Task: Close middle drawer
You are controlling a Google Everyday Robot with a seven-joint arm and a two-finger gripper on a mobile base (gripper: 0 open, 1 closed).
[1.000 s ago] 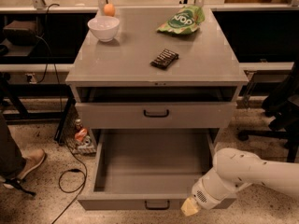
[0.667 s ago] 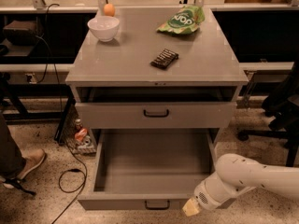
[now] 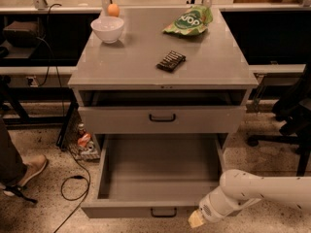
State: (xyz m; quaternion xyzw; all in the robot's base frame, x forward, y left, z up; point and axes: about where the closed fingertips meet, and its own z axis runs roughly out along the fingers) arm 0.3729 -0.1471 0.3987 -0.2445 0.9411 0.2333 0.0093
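Where the floor shows at far left, a tan shoe (image 3: 30,170) stands beside a dark cable (image 3: 72,184) that loops over the speckled floor. Just right of it, small bottles (image 3: 83,141) sit on the floor against the cabinet's foot.

On the grey cabinet top (image 3: 146,67) a white bowl (image 3: 107,28) stands at the rear left, with an orange ball (image 3: 112,9) just behind it. Near the middle lies a dark ribbed bar (image 3: 171,60); no label can be read on it. At the rear right lies a green bag (image 3: 189,21) with white lettering, too blurred to read surely.

Below the top, the upper drawer (image 3: 162,119) is open a crack, its dark loop handle at centre. The middle drawer (image 3: 121,210) under it is pulled far out toward the camera, its grey inside in full view and its handle (image 3: 163,212) low at the frame's bottom edge.

At the right end of that drawer front hangs the gripper (image 3: 197,219), tan-tipped, on a white arm (image 3: 262,191) that reaches in from the right edge. The gripper is closed; whether it touches the front, I cannot tell.

A dark chair base (image 3: 272,139) stands at far right.
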